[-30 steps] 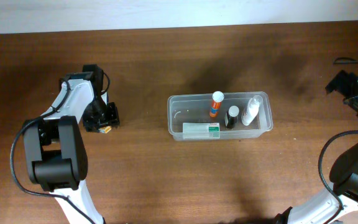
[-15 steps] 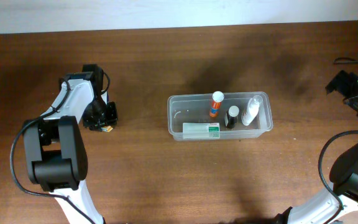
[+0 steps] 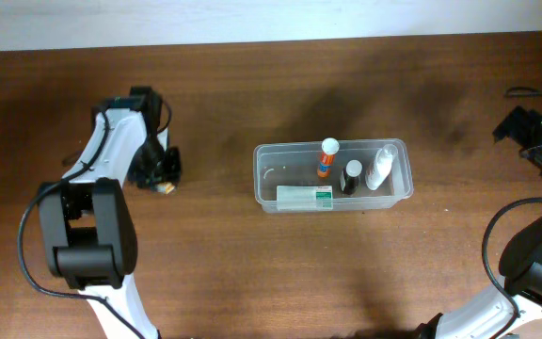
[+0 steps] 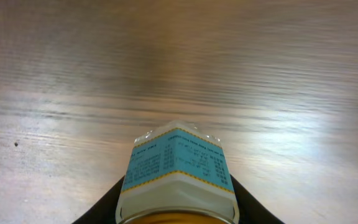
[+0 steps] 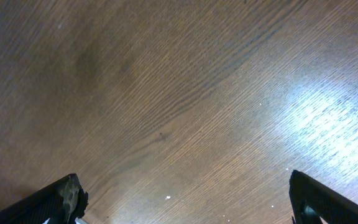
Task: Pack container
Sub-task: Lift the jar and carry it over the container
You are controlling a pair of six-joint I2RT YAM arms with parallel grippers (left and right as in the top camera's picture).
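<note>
The clear plastic container (image 3: pixel 263 179) sits mid-table. It holds a green and white box (image 3: pixel 304 197), an orange bottle with a white cap (image 3: pixel 326 158), a black bottle (image 3: pixel 350 178) and a white bottle (image 3: pixel 378 169). My left gripper (image 3: pixel 161 177) is at the left of the table, well apart from the container. It is shut on a small bottle with a light blue label and yellow contents (image 4: pixel 179 174). My right gripper (image 5: pixel 185 202) is open and empty over bare wood at the far right edge (image 3: pixel 539 141).
The wooden table (image 3: pixel 346 273) stretches between the left gripper and the container. A pale wall strip runs along the far edge. Black cables lie at the far right (image 3: pixel 525 94).
My left gripper has shifted slightly up and turned with the small bottle in it. The container, its contents and the right arm have not moved.
</note>
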